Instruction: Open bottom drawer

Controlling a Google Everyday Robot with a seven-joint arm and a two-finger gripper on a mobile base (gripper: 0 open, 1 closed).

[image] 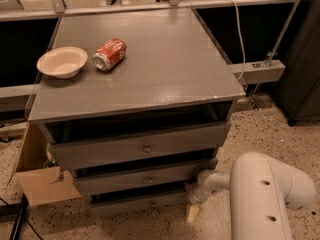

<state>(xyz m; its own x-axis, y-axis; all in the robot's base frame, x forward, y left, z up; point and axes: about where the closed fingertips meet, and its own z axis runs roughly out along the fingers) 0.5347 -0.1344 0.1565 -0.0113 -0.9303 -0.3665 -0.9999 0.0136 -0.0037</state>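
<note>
The grey cabinet (150, 79) has three drawers, all standing slightly out. The bottom drawer (135, 202) is the lowest, a shallow grey front with a small round knob (152, 203). My white arm (265, 194) comes in from the lower right. My gripper (192, 204) is at the right end of the bottom drawer, near the floor, with a pale fingertip (192, 213) pointing down beside the drawer's corner. The knob lies to the gripper's left, apart from it.
A white bowl (62, 61) and a red soda can (110, 54) lying on its side sit on the cabinet top. A cardboard box (37, 181) stands on the floor at the cabinet's left. A metal rail and a cable run behind. A dark cabinet is at the far right.
</note>
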